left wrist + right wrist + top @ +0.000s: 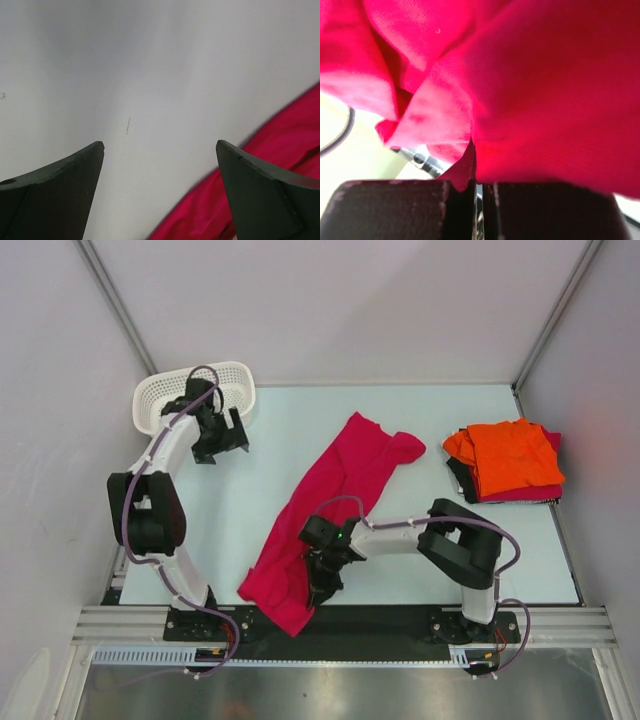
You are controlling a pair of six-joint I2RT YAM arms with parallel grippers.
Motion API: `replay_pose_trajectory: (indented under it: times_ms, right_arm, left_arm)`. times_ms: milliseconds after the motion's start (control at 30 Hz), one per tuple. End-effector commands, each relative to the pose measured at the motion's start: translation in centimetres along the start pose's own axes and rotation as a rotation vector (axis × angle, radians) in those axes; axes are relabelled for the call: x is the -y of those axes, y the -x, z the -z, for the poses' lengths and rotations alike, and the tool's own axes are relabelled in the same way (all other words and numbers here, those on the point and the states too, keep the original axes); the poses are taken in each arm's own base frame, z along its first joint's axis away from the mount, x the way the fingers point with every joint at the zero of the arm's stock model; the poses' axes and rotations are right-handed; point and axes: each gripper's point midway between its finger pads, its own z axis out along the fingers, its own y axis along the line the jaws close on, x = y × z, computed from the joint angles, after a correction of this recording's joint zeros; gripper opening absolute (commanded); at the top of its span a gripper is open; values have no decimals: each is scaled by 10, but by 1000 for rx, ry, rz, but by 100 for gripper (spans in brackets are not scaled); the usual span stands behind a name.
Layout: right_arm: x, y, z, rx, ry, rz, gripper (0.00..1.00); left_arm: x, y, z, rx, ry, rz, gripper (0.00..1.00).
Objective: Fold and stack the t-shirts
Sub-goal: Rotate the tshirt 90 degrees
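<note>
Gripper of the right arm point(322, 585): jaws together, clamped on the loose crimson t-shirt point(340, 490). The right wrist view shows a pinched fold of red cloth point(545, 100) running down between the shut fingers point(395, 210), with the rest of the fabric bunched above them. The grip sits close to the shirt's near end, on its right-hand edge.

Crimson t-shirt: lies crumpled and elongated on the counter point(300, 410). Its long axis runs diagonally from the near-left, at the counter's front edge, to the far-right. The far end is broader and wrinkled; the near end is gathered around the right gripper. Which end is collar and which is hem cannot be told.

Gripper of the left arm point(222, 435): jaws wide apart, holding nothing. It is at the far-left of the counter, just beside the white mesh basket point(160, 390). The left wrist view shows bare counter between its fingertips point(160, 144) and an edge of the crimson cloth point(280, 165) at lower right.

Stack at the far-right of the counter, well apart from both grippers: a folded orange t-shirt point(512, 455) on top, and a second crimson t-shirt point(525, 497) showing along its near edge beneath.
</note>
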Motion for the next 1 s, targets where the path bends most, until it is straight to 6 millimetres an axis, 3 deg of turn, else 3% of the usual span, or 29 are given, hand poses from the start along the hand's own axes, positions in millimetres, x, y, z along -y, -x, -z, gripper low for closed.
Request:
replay_pose_trajectory:
  times_ms: [0,67,100,167,200,267,300,333,433,533,567,633,667,733,767,800,867,900,967]
  right_arm:
    - [97,-49,-12,23,-347,-106,0]
    - [105,-58,-10,52,-376,-105,0]
    - [105,-53,0,114,-389,-88,4]
    - [87,-44,22,215,-396,-32,39]
    - [76,-27,44,350,-395,3,75]
    - [65,-16,78,458,-414,34,98]
    - [48,2,103,575,-402,47,100]
    - [37,7,127,639,-371,47,100]
    - [31,33,187,790,-351,16,100]
    - [53,61,235,908,-374,-43,100]
    - [73,77,252,947,-402,-113,100]
    - [104,91,263,956,-467,-140,100]
    - [122,107,277,994,-468,-208,100]
    - [144,121,281,990,-473,-212,100]
    - [143,136,287,1024,-430,-221,100]
    - [165,146,299,1050,-435,-291,100]
    - [178,173,299,1067,-383,-313,100]
    - [197,182,307,1084,-386,-374,100]
    - [202,209,310,1104,-332,-383,100]
  left_arm:
    - [17,-9,24,50,-14,-37,100]
    - [21,-15,28,51,-22,-43,100]
    - [23,-21,27,42,-22,-51,100]
    - [27,-25,32,49,-35,-60,100]
    - [27,-27,32,49,-38,-65,100]
    - [29,-30,35,50,-52,-68,100]
    - [30,-31,35,45,-55,-74,100]
    - [31,-32,34,40,-63,-79,100]
    - [38,-36,30,15,-94,-96,100]
    - [55,-39,21,-14,-165,-122,100]
    - [64,-36,20,-9,-195,-135,100]
    - [78,-41,6,-54,-242,-158,100]
    - [89,-36,4,-44,-268,-178,100]
    - [101,-41,-17,-102,-305,-206,99]
    - [110,-32,-16,-97,-321,-228,98]
    - [111,-35,-31,-131,-314,-232,98]
    - [120,-20,-35,-123,-325,-253,99]
    - [122,-22,-47,-151,-330,-255,99]
    - [133,-8,-48,-146,-351,-267,100]
